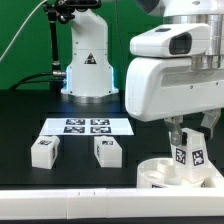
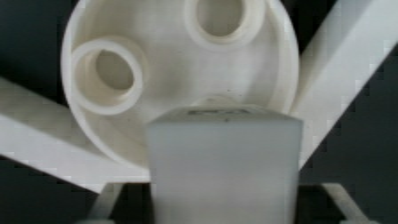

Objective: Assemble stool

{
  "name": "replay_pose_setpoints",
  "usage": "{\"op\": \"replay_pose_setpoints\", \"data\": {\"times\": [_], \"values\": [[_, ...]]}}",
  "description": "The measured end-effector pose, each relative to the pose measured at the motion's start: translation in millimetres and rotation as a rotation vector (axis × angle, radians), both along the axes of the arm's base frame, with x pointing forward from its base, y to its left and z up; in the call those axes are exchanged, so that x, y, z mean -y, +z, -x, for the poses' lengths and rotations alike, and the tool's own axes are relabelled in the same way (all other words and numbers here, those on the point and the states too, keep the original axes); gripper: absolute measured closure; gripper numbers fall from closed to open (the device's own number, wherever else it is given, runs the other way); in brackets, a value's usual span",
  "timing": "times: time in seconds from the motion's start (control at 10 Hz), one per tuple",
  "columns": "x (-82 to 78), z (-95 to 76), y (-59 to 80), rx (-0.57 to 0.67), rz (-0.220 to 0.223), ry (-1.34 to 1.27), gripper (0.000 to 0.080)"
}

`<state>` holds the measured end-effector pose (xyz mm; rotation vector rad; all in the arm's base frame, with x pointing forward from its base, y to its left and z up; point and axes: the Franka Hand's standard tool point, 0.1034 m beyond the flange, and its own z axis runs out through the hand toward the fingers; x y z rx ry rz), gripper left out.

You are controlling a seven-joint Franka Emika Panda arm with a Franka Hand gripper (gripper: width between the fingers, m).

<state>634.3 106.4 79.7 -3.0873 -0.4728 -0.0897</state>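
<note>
The round white seat (image 1: 158, 174) lies flat at the exterior view's lower right, against the front rail. In the wrist view the seat (image 2: 169, 85) shows two open round sockets. My gripper (image 1: 190, 148) is shut on one white tagged leg (image 1: 190, 157) and holds it upright over the seat; I cannot tell whether the leg touches it. In the wrist view the leg (image 2: 222, 150) fills the space between my fingers (image 2: 114, 205), in my gripper (image 2: 222, 208). Two more tagged legs (image 1: 44, 150) (image 1: 108, 150) lie on the black table to the exterior view's left.
The marker board (image 1: 87, 126) lies behind the two loose legs. The arm's white base (image 1: 88, 60) stands at the back. A long white rail (image 1: 70, 192) runs along the front edge. White rails (image 2: 45, 130) (image 2: 347, 70) cross the wrist view on both sides of the seat.
</note>
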Motion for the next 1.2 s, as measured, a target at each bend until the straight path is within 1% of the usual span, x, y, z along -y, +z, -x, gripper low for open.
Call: {"op": "replay_pose_setpoints", "data": {"times": [0.1, 0.2, 1.0, 1.2], "values": [[-2.5, 2.6, -0.3, -0.014, -0.003, -0.107, 0.0461], [-4.5, 2.0, -0.3, -0.006, -0.001, -0.153, 0.0460], [-5.2, 1.8, 0.0, -0.024, -0.046, -0.605, 0.0460], [-1.7, -0.1, 0.6, -0.042, -0.103, -0.833, 0.0460]]}}
